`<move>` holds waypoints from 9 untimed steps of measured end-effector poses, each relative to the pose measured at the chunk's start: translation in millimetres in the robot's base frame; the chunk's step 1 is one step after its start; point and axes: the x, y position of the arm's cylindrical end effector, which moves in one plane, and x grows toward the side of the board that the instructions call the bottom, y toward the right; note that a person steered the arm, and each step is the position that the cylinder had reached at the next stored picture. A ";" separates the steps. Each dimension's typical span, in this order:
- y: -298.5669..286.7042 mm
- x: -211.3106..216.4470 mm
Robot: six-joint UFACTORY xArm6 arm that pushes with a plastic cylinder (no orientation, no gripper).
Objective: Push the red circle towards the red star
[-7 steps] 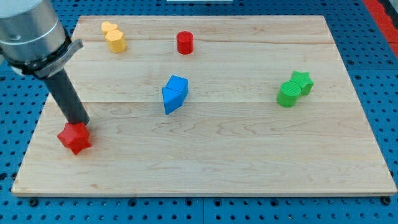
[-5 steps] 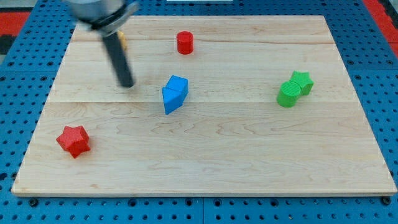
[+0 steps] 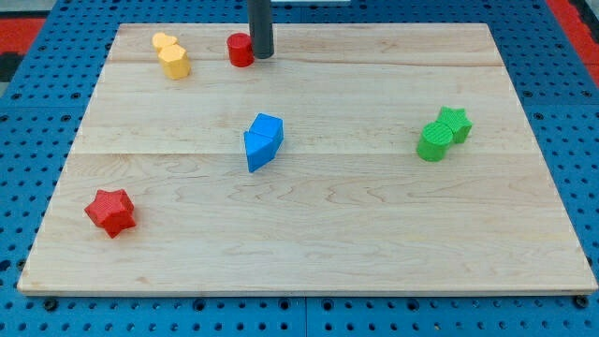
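Single camera view, looking down at an angle on the desk (image 3: 374, 243), a pale wooden board of glued planks resting on a blue perforated base (image 3: 580, 140).

Arm: no gripper fitted, so there is no open or closed state to record. The arm ends in a straight dark rod that enters from the view's top edge. My tip (image 3: 262, 55) sits on the board near its top edge, pressed against the view's right side of the small red circle block (image 3: 241, 50). Tip and block appear to be touching; no gap is visible between them.

Task objects:
- Red circle block: a short red cylinder, upright, near the board's top edge, left of centre in the view.
- Red star block (image 3: 111, 212): near the board's lower left corner in the view, well apart from the red circle, lying down and to the view's left of it.

Other blocks:
- Yellow heart block and yellow hexagon block (image 3: 172, 55), touching each other: near the top left, just to the view's left of the red circle, not touching it.
- Blue cube and blue triangle block (image 3: 263, 140), touching each other: near the board's centre, below the tip.
- Green round block (image 3: 433, 142) and green star block (image 3: 455, 123): touching each other at the view's right, the star up and to the right.
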 end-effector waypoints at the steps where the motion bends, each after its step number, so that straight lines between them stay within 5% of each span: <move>1: -4.4 -32.2; 4: -52.1 116.1; 6: -82.3 99.8; 7: -116.7 136.4; 9: -129.5 260.9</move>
